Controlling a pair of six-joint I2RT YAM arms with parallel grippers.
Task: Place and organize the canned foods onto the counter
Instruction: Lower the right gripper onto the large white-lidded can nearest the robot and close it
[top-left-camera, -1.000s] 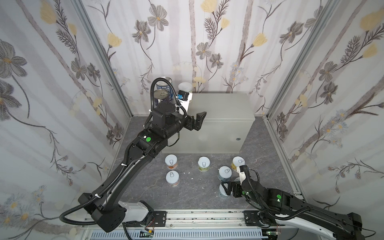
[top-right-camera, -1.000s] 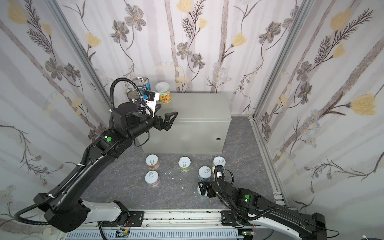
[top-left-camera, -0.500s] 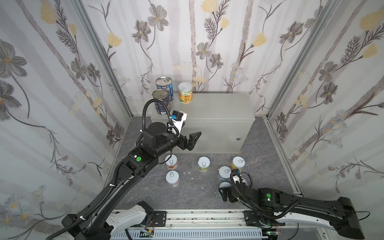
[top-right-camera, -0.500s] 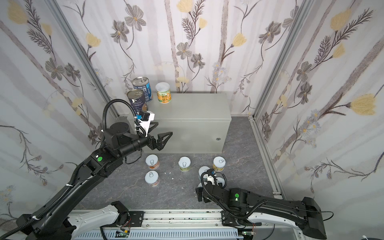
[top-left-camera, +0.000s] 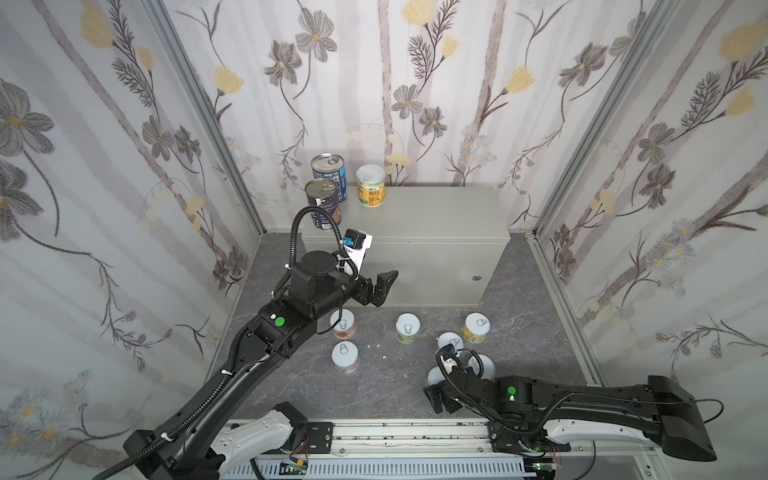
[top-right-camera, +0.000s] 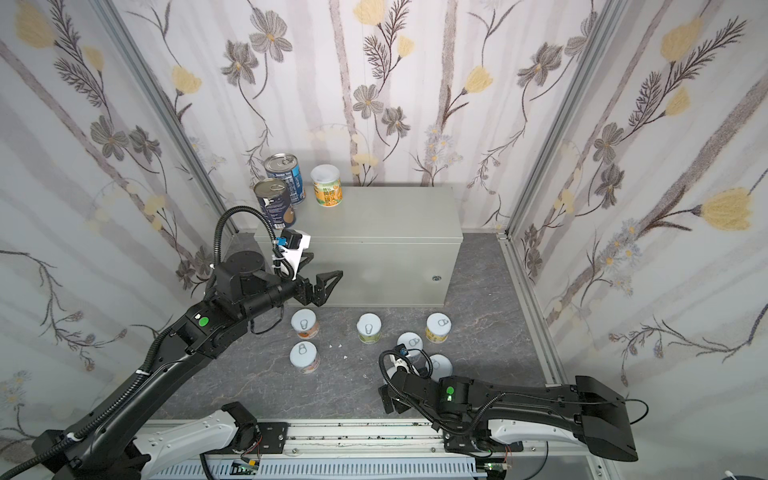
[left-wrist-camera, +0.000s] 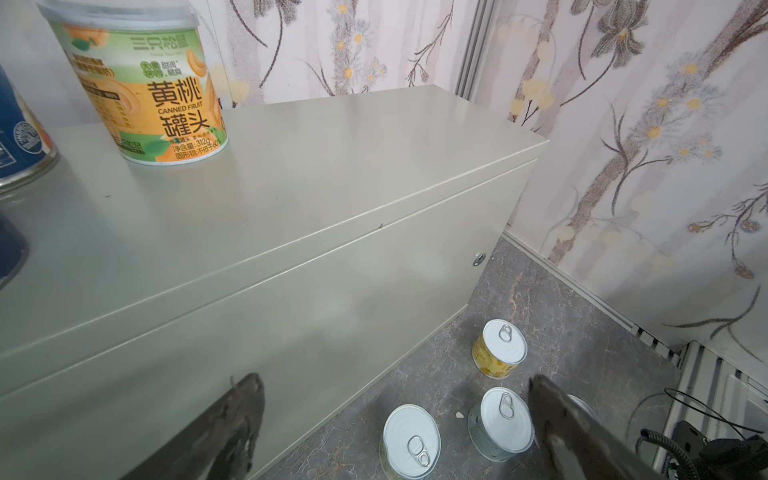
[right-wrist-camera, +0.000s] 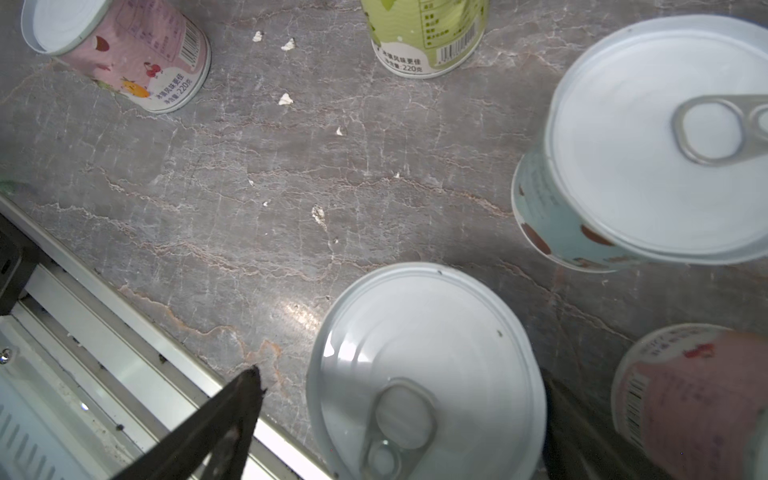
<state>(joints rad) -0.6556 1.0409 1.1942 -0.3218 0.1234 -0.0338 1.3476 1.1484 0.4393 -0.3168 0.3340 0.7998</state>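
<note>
Dark marbled floor (top-left-camera: 395, 386) before a grey counter (top-left-camera: 424, 216). Two blue cans (top-left-camera: 328, 170) and an orange-labelled can (top-left-camera: 370, 185) stand on its rear left corner; seven short cans (top-left-camera: 407, 328) stand on the floor. The left end effector (top-left-camera: 384, 286) is wide and empty; the right end effector (right-wrist-camera: 401, 382), also wide, straddles a white-lidded can (right-wrist-camera: 428, 332).

Two tall dark-blue cans (top-left-camera: 328, 171), apparently eight short white-lidded cans (top-left-camera: 407, 328), some half hidden, one grey counter (top-left-camera: 432, 216).

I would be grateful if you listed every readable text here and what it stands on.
"黄桃 CANNED FRUIT 罐头", "312g": orange-and-green white-lidded can on the light-grey metal counter.
"220克": pink short can; green short can.
Too small to read: back dark-blue tall can, front dark-blue tall can.
</note>
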